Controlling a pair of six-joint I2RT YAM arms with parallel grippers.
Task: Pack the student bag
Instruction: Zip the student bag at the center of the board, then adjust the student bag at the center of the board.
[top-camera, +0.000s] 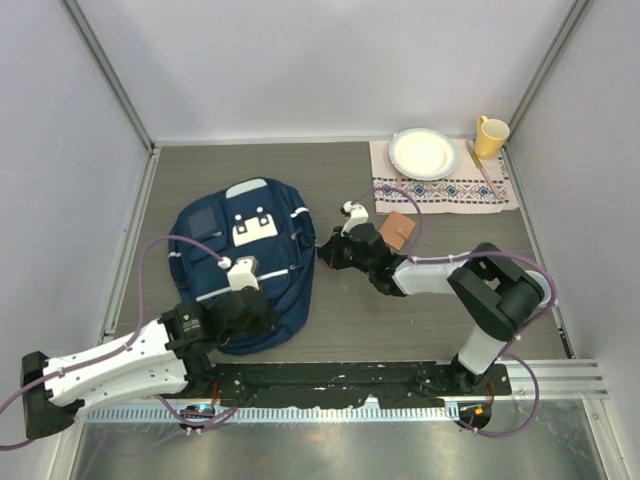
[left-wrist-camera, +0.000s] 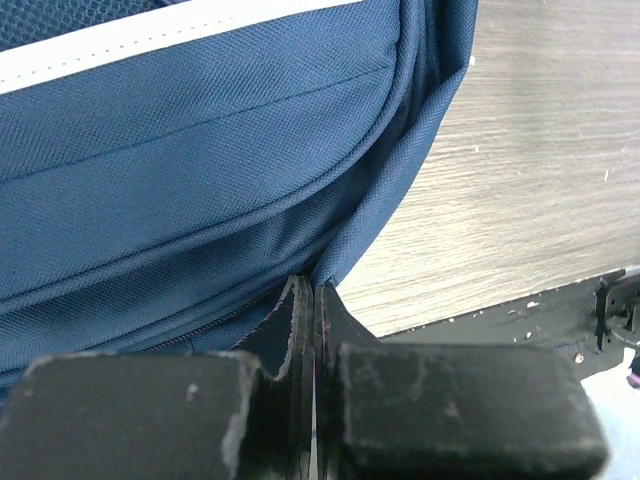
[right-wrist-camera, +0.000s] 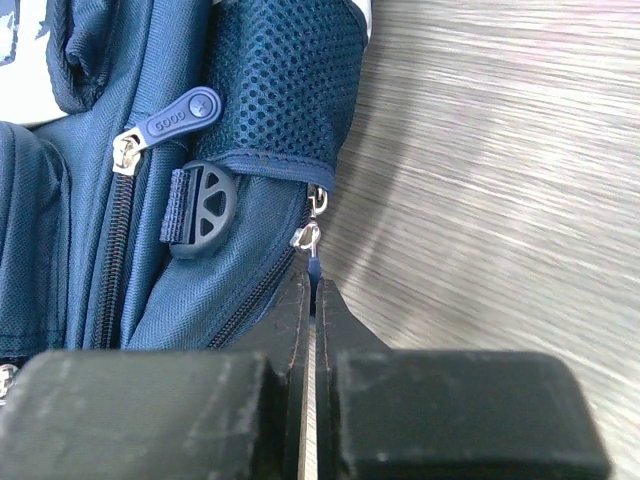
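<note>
Seen from above, the large navy blue fabric backpack (top-camera: 245, 265) with pale stripe trim lies flat on the grey wood-grain worktop (top-camera: 420, 300), left of centre, with its front pockets facing up. The left arm (top-camera: 120, 365) reaches its near edge and the right arm (top-camera: 440, 272) its right side. A small brown square item (top-camera: 398, 232) lies just beside the right arm. Behind it is a patterned cloth (top-camera: 480, 190) with a white plate (top-camera: 425, 153) on it and a yellow mug (top-camera: 490, 135) at its far corner. A wide swing of the right arm could knock the brown item away or ruck up the cloth.

In the left wrist view, the left jaws are pressed together with their tips against the bag's lower seam, where the fabric meets the worktop. I cannot tell whether any cloth is pinched between them. If they hold little or nothing, the bag is not anchored. A pull from the other side would then probably drag the whole bag across the worktop.

In the right wrist view, the right jaws are closed on the thin dark blue zip pull tab (right-wrist-camera: 315, 263). It hangs from a small silver slider (right-wrist-camera: 305, 237) just under the mesh side pocket (right-wrist-camera: 275, 80). Only the end of the tab appears to be caught, so it may slip free under load. A pull that is not in line with the zip track could jam the slider or bunch the fabric instead of opening the compartment.
</note>
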